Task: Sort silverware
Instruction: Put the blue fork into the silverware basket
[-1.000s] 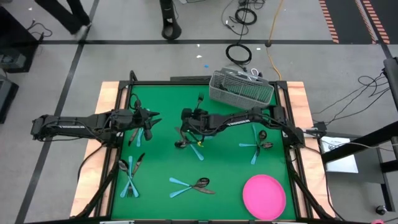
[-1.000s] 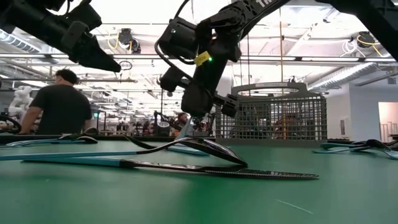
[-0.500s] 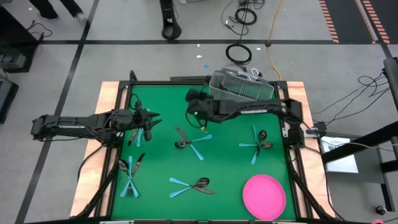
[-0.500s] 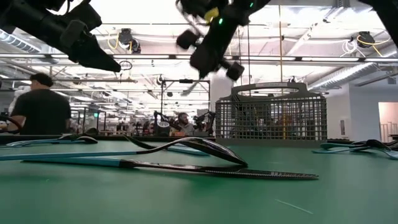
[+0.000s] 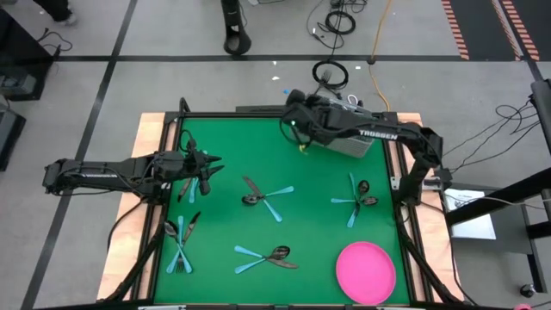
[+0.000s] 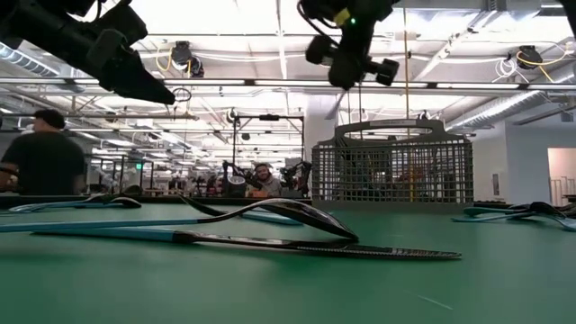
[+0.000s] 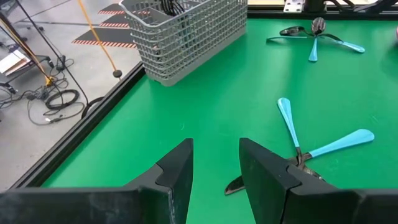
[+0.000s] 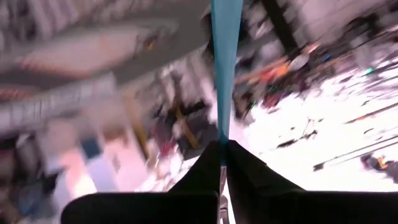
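Silverware with light blue handles lies in small groups on the green mat: one group mid-table point(image 5: 267, 196), one at the front point(image 5: 263, 256), one front left point(image 5: 181, 241), one to the right point(image 5: 355, 200). My right gripper point(image 5: 295, 123) hovers high at the near-left corner of the grey wire caddy point(image 5: 337, 127). It is shut on one piece, whose blue handle point(image 8: 225, 62) sticks out past the fingers point(image 8: 199, 180); its fork head shows beyond the gripper. My left gripper point(image 5: 209, 164) hangs open above a group at the left point(image 5: 191, 185), nothing between its fingers point(image 7: 180, 168).
A pink round plate point(image 5: 366, 271) sits at the front right corner. The caddy point(image 7: 186, 37) stands at the table's far edge with some pieces inside. A black frame point(image 5: 164, 198) rims the mat. People stand in the room behind point(image 6: 40, 162).
My right gripper rose from the mid-table group and swung back and right to the caddy, carrying the blue-handled piece. The left arm has stayed still.
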